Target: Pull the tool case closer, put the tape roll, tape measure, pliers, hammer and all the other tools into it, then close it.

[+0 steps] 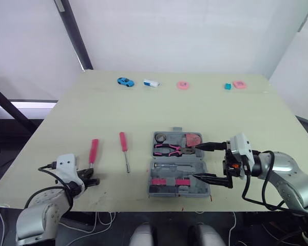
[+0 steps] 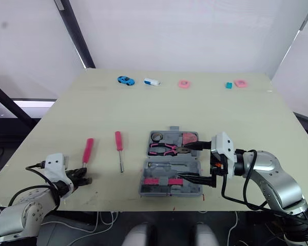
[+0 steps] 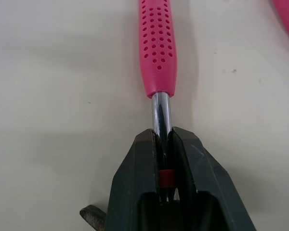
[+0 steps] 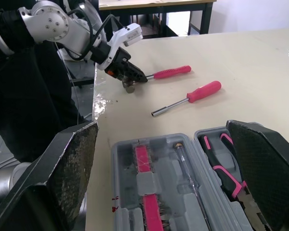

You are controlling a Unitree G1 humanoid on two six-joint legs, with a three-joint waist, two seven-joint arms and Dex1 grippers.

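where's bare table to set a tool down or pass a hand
Widest bare table: the band between the tool case and the far row starting at the blue toy car. Also the right side beyond the right gripper. Crowded along the near edge: hammer in the left gripper, screwdriver, then the case.

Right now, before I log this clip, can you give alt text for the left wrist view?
The left gripper is shut on the bare metal shaft of the hammer, just short of its pink dimpled handle. The pale table lies beneath them.
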